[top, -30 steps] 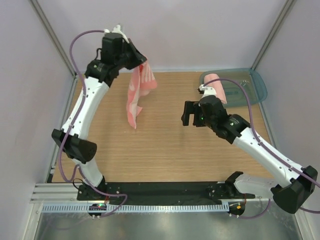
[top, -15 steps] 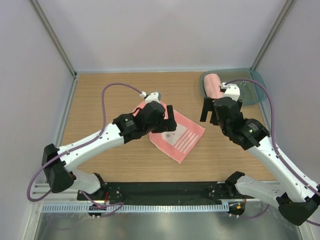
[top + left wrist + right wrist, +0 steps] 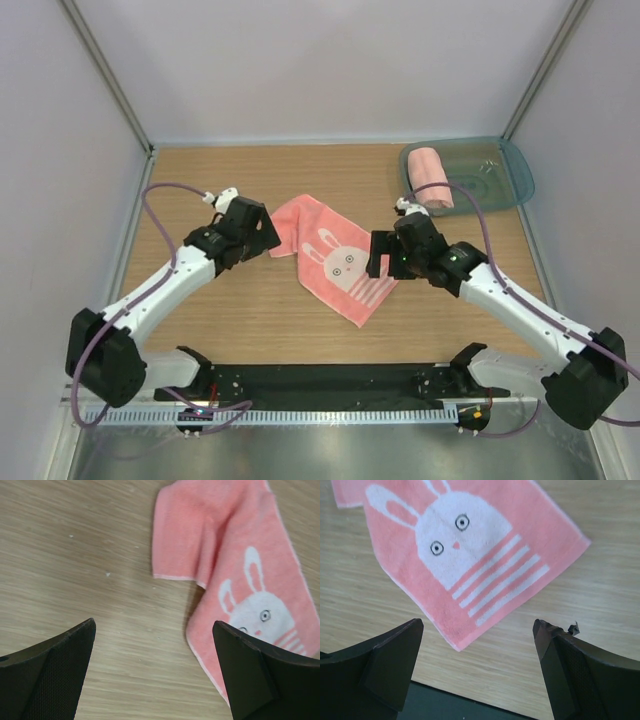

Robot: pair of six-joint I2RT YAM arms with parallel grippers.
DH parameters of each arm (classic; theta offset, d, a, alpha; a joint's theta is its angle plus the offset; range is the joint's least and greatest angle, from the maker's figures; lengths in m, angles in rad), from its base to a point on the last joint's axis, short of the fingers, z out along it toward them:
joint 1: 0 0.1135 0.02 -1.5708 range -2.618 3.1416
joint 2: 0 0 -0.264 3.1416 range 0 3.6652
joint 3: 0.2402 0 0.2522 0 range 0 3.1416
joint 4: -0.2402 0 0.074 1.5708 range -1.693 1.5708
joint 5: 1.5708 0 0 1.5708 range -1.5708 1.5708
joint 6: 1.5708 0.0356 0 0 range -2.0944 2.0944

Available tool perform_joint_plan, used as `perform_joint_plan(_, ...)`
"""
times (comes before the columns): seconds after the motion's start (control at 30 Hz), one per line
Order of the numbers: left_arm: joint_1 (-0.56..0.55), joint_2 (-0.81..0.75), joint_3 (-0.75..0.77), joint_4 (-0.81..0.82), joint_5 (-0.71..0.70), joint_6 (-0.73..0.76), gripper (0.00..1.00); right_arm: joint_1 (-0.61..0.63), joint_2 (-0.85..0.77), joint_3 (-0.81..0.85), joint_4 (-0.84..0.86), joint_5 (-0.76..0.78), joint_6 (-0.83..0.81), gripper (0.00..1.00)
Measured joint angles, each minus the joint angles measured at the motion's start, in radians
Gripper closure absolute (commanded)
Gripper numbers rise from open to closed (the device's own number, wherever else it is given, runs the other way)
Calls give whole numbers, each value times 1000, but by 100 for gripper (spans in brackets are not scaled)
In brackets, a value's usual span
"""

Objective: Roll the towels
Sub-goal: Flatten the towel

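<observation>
On the pale wooden table (image 3: 200, 180), a salmon-pink bunny-print towel (image 3: 330, 250) lies spread, bare wood around its edges; left gripper (image 3: 268, 238) and right gripper (image 3: 377, 256) flank it, jaws apart, empty.

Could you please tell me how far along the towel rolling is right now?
Done: one pink towel sits rolled in the teal tray. In hand: nothing is gripped; the left gripper and right gripper hover open on either side of the bunny towel, which lies spread on the table, one corner folded over. Left: rolling that towel.
</observation>
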Motion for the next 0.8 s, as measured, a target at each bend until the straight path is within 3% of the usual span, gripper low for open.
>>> perform_joint_plan(0.17,74,172,-10,55,48,25,0,21,66,-93,28,-93,46,0)
perform_joint_plan(0.5,122,476,31,172,119,32,3,40,68,-104,29,-124,53,0)
perform_joint_plan(0.7,124,539,80,227,147,32,21,40,65,-104,28,-123,53,0)
perform_joint_plan(0.8,125,552,88,252,159,27,35,40,66,-104,28,-119,53,0)
